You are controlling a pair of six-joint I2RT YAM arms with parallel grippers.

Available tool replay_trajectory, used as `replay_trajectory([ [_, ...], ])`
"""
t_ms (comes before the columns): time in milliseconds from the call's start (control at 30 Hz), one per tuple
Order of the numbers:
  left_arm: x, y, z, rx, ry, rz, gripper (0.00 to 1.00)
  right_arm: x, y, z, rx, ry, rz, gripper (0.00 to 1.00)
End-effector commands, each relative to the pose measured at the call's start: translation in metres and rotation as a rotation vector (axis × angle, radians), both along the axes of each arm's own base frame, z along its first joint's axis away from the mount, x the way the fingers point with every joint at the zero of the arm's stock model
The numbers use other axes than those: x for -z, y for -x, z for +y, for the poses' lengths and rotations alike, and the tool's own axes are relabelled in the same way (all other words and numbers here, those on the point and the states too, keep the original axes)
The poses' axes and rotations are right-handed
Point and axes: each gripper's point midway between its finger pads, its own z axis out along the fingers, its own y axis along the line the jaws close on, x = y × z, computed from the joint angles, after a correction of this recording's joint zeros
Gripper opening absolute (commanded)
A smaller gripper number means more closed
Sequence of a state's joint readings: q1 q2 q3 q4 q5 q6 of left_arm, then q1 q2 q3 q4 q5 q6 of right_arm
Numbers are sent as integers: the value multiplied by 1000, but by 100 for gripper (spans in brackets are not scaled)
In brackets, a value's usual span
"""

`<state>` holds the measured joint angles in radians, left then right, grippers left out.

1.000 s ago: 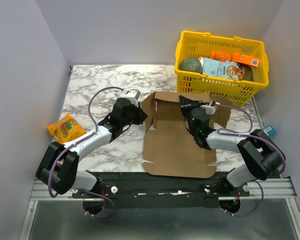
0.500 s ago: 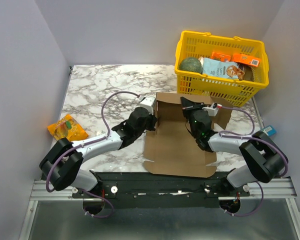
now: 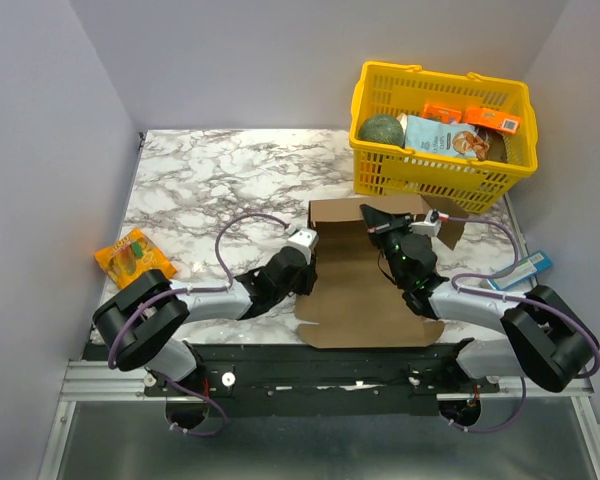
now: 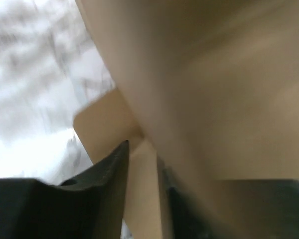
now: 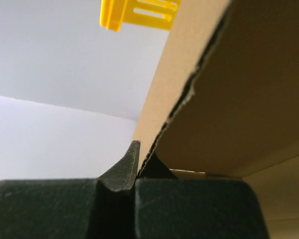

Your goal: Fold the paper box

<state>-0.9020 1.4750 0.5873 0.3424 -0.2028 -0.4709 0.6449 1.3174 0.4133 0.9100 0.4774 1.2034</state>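
Note:
The paper box is a brown cardboard sheet lying at the table's near middle, its back panel raised. My left gripper sits at the sheet's left edge. In the left wrist view its jaws stand apart, open, with a cardboard flap between the fingers. My right gripper is at the back panel. In the right wrist view it is shut on the panel's torn corrugated edge.
A yellow plastic basket with groceries stands at the back right, just behind the box. An orange snack packet lies at the left edge of the marble table. A small blue item lies at the right edge.
My left arm has swung right and nearer along the box's left side, the left flap no longer lies spread out, and its jaws have parted. The right gripper stayed shut on the back panel.

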Motion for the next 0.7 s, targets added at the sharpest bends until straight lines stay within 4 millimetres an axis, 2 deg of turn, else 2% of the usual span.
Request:
replay_trajectory([
  [0, 37, 36, 18, 83, -84, 111, 55, 71, 21, -1, -69, 223, 175, 1],
  [167, 11, 48, 22, 135, -8, 47, 79, 77, 23, -4, -64, 233, 186, 1],
  [267, -11, 57, 28, 172, 47, -14, 85, 78, 23, -4, -65, 240, 191, 1],
  [367, -33, 66, 36, 211, 98, -83, 88, 79, 24, -5, -62, 245, 191, 1],
  [433, -44, 64, 50, 168, 122, -138, 89, 79, 24, -5, -62, 249, 189, 1],
  [567, -49, 40, 82, 8, 107, -203, 87, 76, 25, -6, -63, 256, 182, 1],
  [667, -46, 28, 87, -24, 77, -208, 84, 76, 26, -6, -67, 257, 181, 1],
])
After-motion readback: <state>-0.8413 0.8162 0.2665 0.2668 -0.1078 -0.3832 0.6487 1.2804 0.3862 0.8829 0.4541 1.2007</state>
